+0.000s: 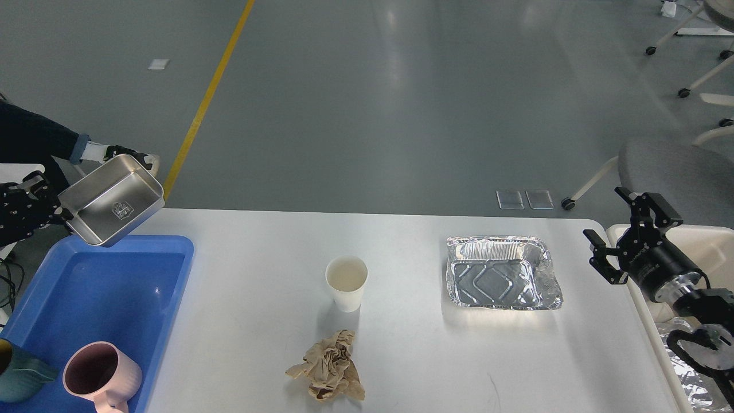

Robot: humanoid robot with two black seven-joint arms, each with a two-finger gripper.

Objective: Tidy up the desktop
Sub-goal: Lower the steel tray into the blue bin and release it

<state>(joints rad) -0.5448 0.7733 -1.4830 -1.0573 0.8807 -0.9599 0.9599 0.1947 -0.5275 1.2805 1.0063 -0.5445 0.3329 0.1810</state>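
So my left gripper [60, 213] is way over at the left edge, pinching the rim of a steel pan [112, 199] that hangs tilted above the far corner of the blue tray [172, 244]. The desktop [401, 350] sits just right of and below that gripper, running wide all the way to my other one. My right gripper [622, 238] hovers off the desktop's right edge, over the beige bin [705, 238], fingers spread and holding nothing. Between the two grippers, on the desktop: a paper cup [346, 282], a crumpled brown napkin [328, 365] nearer me, and a foil tray [502, 273] close to my right gripper. The pan has a small stamped emblem on its bottom, too tiny to read. A pink mug [100, 376] sits in the blue tray.
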